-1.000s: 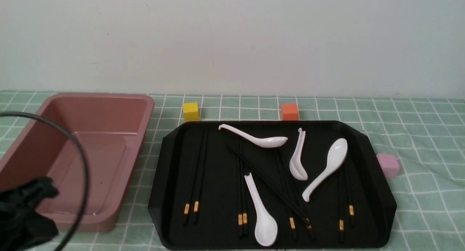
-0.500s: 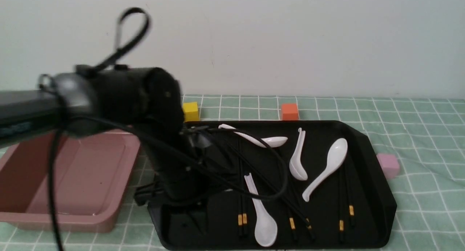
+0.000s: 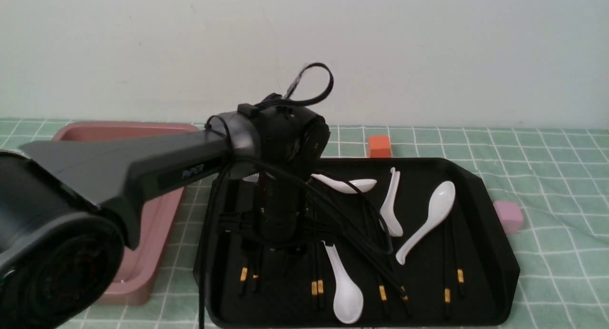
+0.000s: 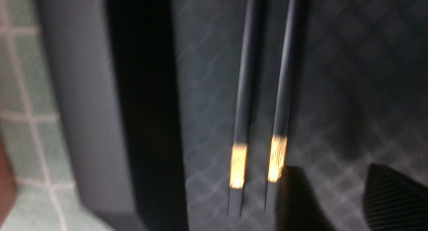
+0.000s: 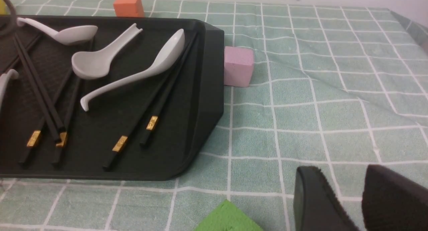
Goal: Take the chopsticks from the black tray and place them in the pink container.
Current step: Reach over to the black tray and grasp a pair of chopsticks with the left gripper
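The black tray [image 3: 495, 234] holds several pairs of chopsticks among white spoons. My left arm [image 3: 280, 143] reaches over the tray's left part, above the leftmost chopsticks [image 3: 250, 274]. In the left wrist view that pair [image 4: 257, 90] lies straight, its gold bands beside one finger [image 4: 297, 197]. The left gripper [image 4: 337, 181] is open, with only tray floor between its fingers. The pink container [image 3: 157, 214] stands left of the tray, largely hidden by the arm. My right gripper [image 5: 347, 181] hangs open over the cloth, right of the tray [image 5: 207, 90].
Several white soup spoons [image 3: 345, 291] lie across the chopsticks. An orange cube [image 3: 379, 146] sits behind the tray and a small pink cube [image 3: 508, 216] touches its right side. A green block [image 5: 227, 217] lies near the right gripper. The checked cloth is wrinkled at the right.
The left arm has swung from the lower left, past the pink container, to above the tray's left part. It now hides the yellow cube. Nothing on the tray has moved.
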`<state>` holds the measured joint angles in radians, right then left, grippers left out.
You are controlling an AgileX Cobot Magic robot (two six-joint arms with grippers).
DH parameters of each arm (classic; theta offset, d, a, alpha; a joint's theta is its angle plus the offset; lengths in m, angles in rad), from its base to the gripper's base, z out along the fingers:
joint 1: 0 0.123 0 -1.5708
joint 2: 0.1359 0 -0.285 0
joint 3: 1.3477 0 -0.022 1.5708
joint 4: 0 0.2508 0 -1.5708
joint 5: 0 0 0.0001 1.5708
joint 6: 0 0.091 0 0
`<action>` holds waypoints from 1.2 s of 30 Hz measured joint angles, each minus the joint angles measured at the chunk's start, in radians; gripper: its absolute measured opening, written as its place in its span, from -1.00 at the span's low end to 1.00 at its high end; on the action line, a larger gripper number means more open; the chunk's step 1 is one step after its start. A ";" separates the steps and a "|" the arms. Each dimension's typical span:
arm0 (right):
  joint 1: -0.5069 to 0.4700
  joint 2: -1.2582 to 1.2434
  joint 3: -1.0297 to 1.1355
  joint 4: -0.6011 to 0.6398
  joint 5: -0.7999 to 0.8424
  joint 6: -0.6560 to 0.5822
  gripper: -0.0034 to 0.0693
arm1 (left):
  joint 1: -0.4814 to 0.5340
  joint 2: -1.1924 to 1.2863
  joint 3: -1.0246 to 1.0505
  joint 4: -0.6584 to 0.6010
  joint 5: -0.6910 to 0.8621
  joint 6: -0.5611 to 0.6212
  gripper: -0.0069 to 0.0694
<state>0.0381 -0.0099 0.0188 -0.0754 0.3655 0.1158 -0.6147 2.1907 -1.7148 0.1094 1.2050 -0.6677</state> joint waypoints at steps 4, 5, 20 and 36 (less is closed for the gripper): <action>0.000 0.000 0.000 0.000 0.000 0.000 -0.25 | 0.000 0.004 -0.008 0.065 0.002 -0.016 0.34; 0.000 0.000 0.000 0.000 0.000 0.000 -0.25 | 0.000 0.003 -0.009 0.081 0.002 -0.020 0.36; 0.000 0.000 0.000 0.000 0.000 0.000 -0.25 | 0.069 0.024 -0.009 0.034 -0.023 0.008 0.35; 0.000 0.000 0.000 0.000 0.000 0.000 -0.25 | 0.070 0.032 -0.025 -0.056 -0.025 0.075 -0.51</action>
<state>0.0381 -0.0099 0.0188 -0.0754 0.3655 0.1158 -0.5447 2.2228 -1.7400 0.0534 1.1797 -0.5931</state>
